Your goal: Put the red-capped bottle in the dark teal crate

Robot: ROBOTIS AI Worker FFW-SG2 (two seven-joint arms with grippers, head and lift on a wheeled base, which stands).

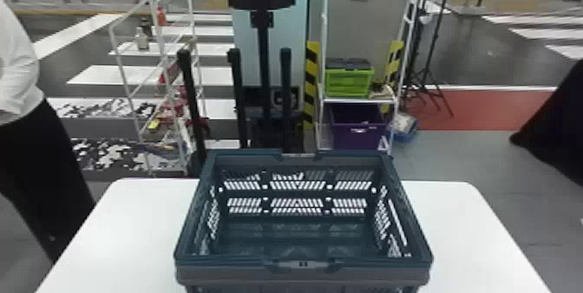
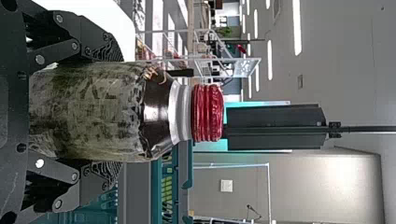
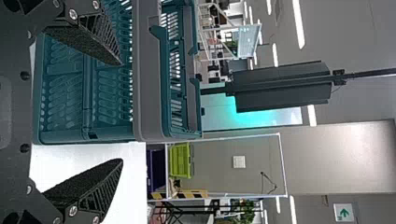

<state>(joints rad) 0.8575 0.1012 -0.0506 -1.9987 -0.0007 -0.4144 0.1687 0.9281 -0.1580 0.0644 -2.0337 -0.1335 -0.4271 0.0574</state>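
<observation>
Left wrist view: the left gripper (image 2: pixel 116 112) is clenched on the body of the red-capped bottle (image 2: pixel 95 109), one finger to either side. The bottle is upright, on the robot's side of the dark teal crate (image 1: pixel 225 265), towards the crate's left; it is outside the crate. The low grip leaves the red cap (image 2: pixel 208 113) and neck free, presumably so the base can be set down first. The crate stands on the white table (image 1: pixel 130 227), mouth upward, ready to receive from above. The right gripper (image 3: pixel 121 112) is parked before the crate's right end, fingers apart and holding nothing. Inspector's judgement: the bottle needs raising above the crate's near rim; insufficient lift risks its base striking there.
</observation>
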